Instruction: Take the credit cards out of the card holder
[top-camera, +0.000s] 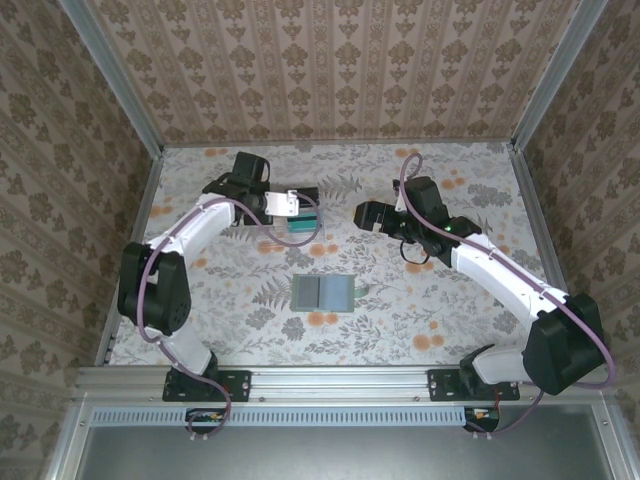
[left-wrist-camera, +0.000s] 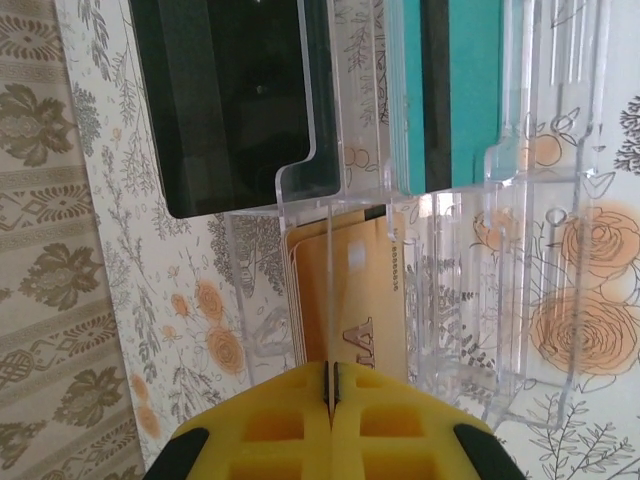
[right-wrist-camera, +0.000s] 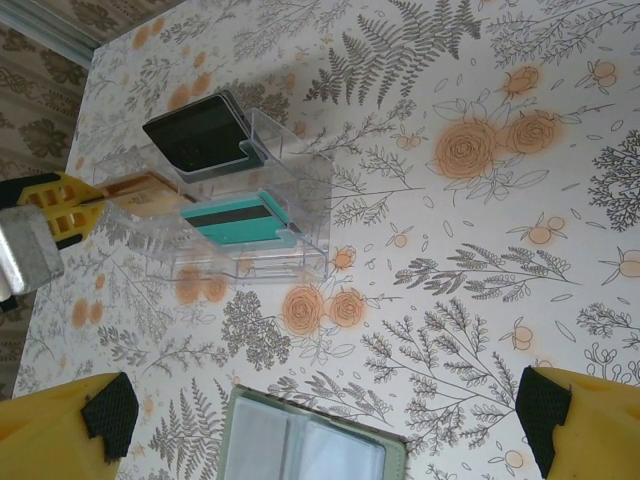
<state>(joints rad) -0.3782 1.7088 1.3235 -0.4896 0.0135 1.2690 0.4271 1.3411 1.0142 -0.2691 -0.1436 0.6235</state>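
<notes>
Ease left tool (left-wrist-camera: 330, 395), pinched together, straight back from yellow-orange plastic credit cards (left-wrist-camera: 360, 290) in clear plastic tray (left-wrist-camera: 500, 300), eleven o'clock of open sage-green card holder (top-camera: 322, 293); hold wide-apart right tool (right-wrist-camera: 325, 415) clear.

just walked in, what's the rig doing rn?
Card-unloading run. The left claw is shut at the clear tray, right at the slot holding yellow-orange credit cards; whether it pinches one I can't tell. The tray also holds black cards and teal cards. The green card holder lies open on the table, and the right claw hangs open behind and to the right of it. Whether any cards remain in its pockets isn't clear.
</notes>
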